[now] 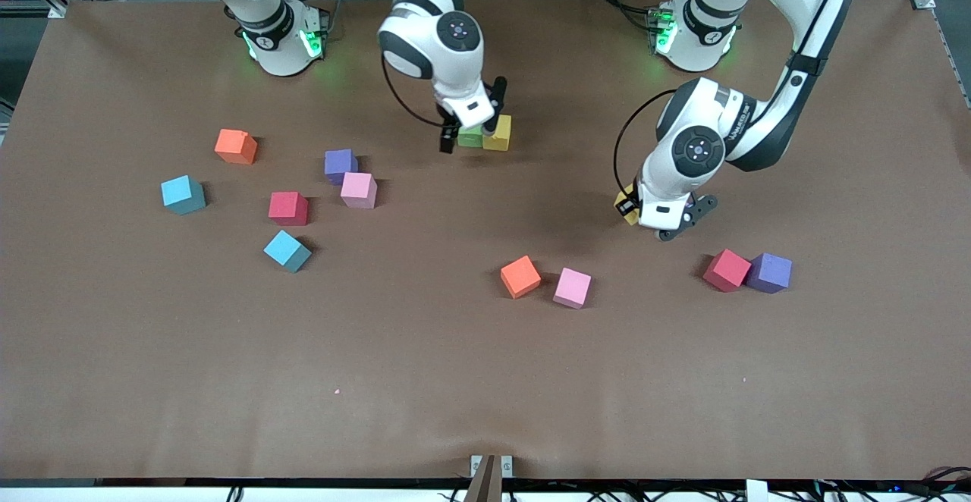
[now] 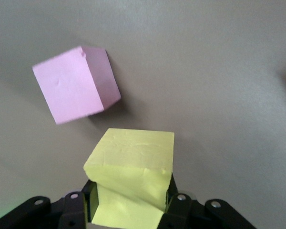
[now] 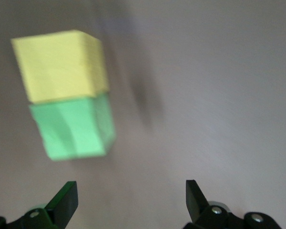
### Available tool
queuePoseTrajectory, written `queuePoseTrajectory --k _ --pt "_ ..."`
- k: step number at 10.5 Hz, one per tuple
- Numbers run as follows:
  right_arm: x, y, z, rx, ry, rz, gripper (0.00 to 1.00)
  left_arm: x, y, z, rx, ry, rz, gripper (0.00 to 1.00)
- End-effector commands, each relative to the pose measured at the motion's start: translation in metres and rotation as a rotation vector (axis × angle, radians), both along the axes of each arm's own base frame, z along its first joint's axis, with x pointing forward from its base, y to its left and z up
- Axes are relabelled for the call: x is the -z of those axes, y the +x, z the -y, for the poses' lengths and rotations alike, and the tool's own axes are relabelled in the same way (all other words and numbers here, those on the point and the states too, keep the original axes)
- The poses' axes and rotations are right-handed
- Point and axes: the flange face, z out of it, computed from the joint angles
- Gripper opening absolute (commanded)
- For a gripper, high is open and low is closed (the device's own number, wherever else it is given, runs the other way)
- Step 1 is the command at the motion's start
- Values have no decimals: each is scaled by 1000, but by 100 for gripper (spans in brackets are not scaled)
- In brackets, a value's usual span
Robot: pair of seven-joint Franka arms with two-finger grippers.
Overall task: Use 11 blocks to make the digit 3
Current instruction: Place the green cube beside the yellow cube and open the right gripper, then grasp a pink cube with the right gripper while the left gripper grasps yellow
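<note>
Nearest the front camera, low in the middle of the frame, sit an orange block (image 1: 520, 276) and a pink block (image 1: 572, 287), just beside one another. Sweeping across from the left of the picture: a cyan block (image 1: 183, 194), another orange block (image 1: 236, 145) above it, a red block (image 1: 288, 208) with a second cyan block (image 1: 287, 250) below, then a purple block (image 1: 340, 165) touching a second pink block (image 1: 359, 189). Upper centre, a green block (image 1: 470, 136) and a yellow block (image 1: 498, 133) lie pressed side by side, the only start of the digit 3 so far. The right gripper (image 1: 471, 124) hangs just over the green one with its fingers spread wide and nothing between them, so I judge it has let go of that cube. Farther right, the left gripper (image 1: 658, 221) is clamped tight on a second yellow block (image 2: 129, 175), well clear of the table (image 1: 485, 381); its wrist view shows a pink cube on the cloth close by. At lower right a second red block (image 1: 726, 269) touches a second purple block (image 1: 769, 272). The step in hand looks like carrying this yellow cube to the pair; it calls for setting it flush against them without nudging either.
</note>
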Motion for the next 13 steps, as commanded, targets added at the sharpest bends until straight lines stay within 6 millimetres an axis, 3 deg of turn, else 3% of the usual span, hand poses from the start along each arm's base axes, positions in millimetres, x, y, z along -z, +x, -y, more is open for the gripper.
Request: queuePoseTrajectory --k 1,3,5,6,7,10,13 --pt "-15 43 57 87 -44 21 100 -14 -15 25 -100 12 7 38" --pt "-15 98 114 115 -31 18 100 -17 -27 47 -157 20 9 37" --pt "-4 120 141 123 -24 18 100 -18 -38 61 -221 32 8 37" --pt "0 124 149 25 -19 -5 100 -20 -40 63 -276 35 10 37" --pt "7 130 170 -19 -15 -33 100 -22 -41 66 -305 23 -1 37" --pt "31 117 177 -217 31 -37 100 -24 -45 69 -345 18 -7 38" --pt "46 109 195 -274 26 -83 100 -22 -52 75 -447 44 -7 38"
